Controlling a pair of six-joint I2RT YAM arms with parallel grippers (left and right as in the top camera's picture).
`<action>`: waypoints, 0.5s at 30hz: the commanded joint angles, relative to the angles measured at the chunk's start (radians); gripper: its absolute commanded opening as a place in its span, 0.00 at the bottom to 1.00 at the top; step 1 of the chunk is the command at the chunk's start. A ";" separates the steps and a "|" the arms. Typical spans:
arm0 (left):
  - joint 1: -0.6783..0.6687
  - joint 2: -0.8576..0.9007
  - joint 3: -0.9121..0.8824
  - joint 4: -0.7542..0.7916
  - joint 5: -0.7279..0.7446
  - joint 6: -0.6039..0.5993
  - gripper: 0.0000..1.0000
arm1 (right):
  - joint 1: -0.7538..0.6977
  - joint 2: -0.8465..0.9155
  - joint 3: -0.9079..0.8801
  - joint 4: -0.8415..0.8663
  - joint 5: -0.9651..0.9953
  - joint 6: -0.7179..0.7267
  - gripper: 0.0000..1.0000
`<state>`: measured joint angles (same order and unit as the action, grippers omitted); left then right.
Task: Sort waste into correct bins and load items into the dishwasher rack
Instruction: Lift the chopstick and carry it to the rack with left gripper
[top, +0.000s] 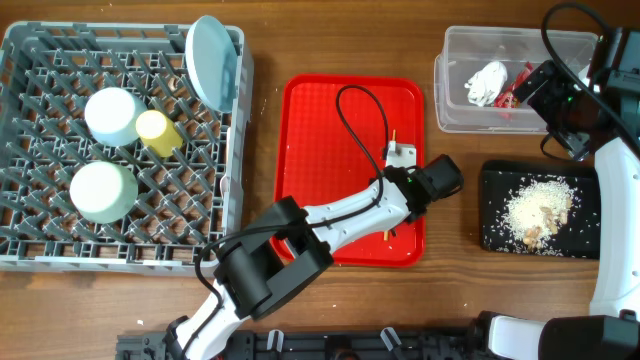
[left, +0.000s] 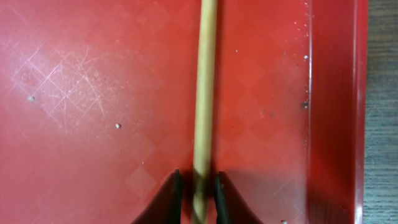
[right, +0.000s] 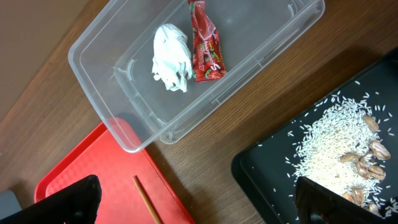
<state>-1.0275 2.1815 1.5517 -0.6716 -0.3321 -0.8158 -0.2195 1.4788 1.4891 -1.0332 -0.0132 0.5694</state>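
A wooden chopstick (left: 205, 81) lies on the red serving tray (top: 320, 120). My left gripper (left: 198, 186) is down on the tray and straddles the chopstick, nearly closed, with a thin gap on each side; it also shows in the overhead view (top: 397, 192). A small white piece shows just behind it. My right gripper (right: 199, 196) is open and empty, above the table between the clear tub (right: 112, 37) and the black tray (right: 267, 168). The tub holds the white tissue (right: 171, 57) and the red wrapper (right: 206, 45). Food scraps (right: 339, 146) lie on the black tray.
The grey dishwasher rack (top: 40, 250) at the left holds a blue plate (top: 213, 58) on edge, two pale bowls (top: 110, 114) (top: 102, 190) and a yellow cup (top: 158, 131). A black cable (top: 360, 100) loops over the red tray.
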 joint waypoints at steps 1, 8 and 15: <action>-0.003 0.043 0.006 -0.002 -0.002 0.000 0.04 | 0.000 -0.012 0.007 0.001 0.021 -0.019 1.00; -0.002 -0.005 0.006 -0.083 -0.002 0.000 0.04 | -0.001 -0.012 0.007 0.001 0.021 -0.019 1.00; 0.047 -0.242 0.006 -0.291 -0.026 0.000 0.04 | -0.001 -0.012 0.007 0.001 0.021 -0.019 1.00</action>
<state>-1.0214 2.0945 1.5570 -0.8780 -0.3298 -0.8139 -0.2195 1.4788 1.4891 -1.0332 -0.0132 0.5694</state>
